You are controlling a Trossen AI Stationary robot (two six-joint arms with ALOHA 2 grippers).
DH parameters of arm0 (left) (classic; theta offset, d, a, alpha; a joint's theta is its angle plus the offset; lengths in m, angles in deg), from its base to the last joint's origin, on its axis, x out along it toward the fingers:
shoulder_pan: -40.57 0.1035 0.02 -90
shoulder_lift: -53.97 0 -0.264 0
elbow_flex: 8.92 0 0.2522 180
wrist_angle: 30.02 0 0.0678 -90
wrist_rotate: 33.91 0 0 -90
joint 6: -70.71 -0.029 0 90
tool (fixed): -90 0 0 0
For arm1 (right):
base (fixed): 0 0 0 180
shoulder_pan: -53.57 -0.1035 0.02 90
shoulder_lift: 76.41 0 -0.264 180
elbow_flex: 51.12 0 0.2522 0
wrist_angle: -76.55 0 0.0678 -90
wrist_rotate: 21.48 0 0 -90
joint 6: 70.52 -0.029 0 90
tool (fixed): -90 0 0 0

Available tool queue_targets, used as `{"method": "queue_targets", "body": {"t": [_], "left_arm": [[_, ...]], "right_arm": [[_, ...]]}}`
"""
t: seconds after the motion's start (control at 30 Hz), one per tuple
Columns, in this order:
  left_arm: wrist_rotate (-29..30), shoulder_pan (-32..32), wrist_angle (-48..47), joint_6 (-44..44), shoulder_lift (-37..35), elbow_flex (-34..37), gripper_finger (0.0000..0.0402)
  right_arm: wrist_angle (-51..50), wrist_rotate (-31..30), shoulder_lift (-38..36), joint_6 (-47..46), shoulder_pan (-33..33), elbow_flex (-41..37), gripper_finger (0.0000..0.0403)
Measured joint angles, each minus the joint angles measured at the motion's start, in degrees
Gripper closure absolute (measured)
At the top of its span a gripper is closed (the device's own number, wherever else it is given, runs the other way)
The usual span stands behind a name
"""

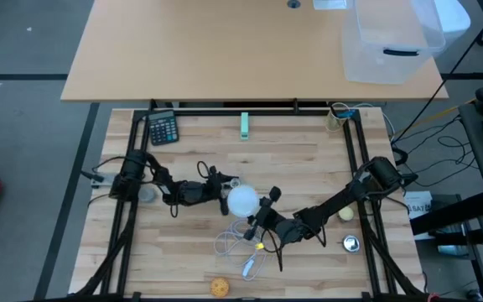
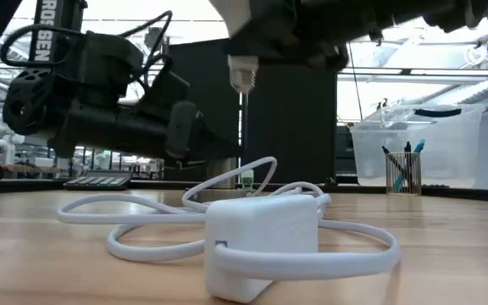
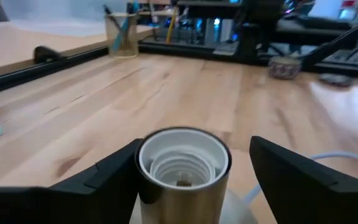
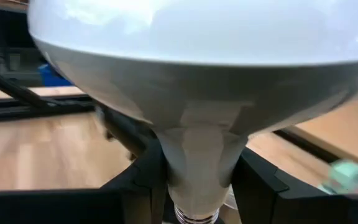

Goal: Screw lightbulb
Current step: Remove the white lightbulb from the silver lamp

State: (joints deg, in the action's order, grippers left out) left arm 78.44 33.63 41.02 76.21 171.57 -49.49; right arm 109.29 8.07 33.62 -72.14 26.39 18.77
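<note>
The lightbulb (image 1: 242,200) is white, with a round globe tapering to a narrow screw base (image 2: 242,76). It hangs near the table's middle with my right gripper (image 1: 262,220) shut on it. My left gripper (image 1: 225,197) stands open just left of the bulb. Between its fingers is a brass-coloured socket (image 3: 182,171) with a white threaded inside, its mouth facing up. The socket stands upright on a pale round foot (image 3: 238,211). My left gripper has one finger (image 3: 107,180) close against the socket's side (image 3: 148,186); whether it touches, I cannot tell. The other finger (image 3: 303,180) stands apart from the socket. My right gripper pinches the bulb's narrow neck (image 4: 194,168) between its two fingers, just above the screw base, coming in level from the table's right. The bulb is upright, globe up and base down, lifted clear of the table.
A white power adapter (image 2: 261,241) and its looped cord (image 1: 235,243) lie near the front. Around the edges are a calculator (image 1: 163,128), a green piece (image 1: 245,126), an orange ball (image 1: 218,287), a yellowish ball (image 1: 345,215), a grey disc (image 1: 350,243) and a pen cup (image 1: 338,113).
</note>
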Motion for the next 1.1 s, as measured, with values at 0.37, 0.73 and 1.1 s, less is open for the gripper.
{"method": "queue_targets", "body": {"t": [0.37,0.73,1.1], "left_arm": [[3.60,-4.19,4.55,-0.02,0.00,0.48,0.0104],[5.49,-5.69,1.44,-4.43,-6.23,0.61,0.0104],[8.60,-8.11,-15.99,-4.74,-16.64,0.63,0.0104]], "right_arm": [[-15.24,-1.93,-4.71,-27.29,1.73,-8.71,0.0277],[-30.56,19.51,-9.70,-48.37,8.45,-9.83,0.0277],[-48.36,35.90,-14.38,-60.42,14.01,-9.83,0.0277]]}}
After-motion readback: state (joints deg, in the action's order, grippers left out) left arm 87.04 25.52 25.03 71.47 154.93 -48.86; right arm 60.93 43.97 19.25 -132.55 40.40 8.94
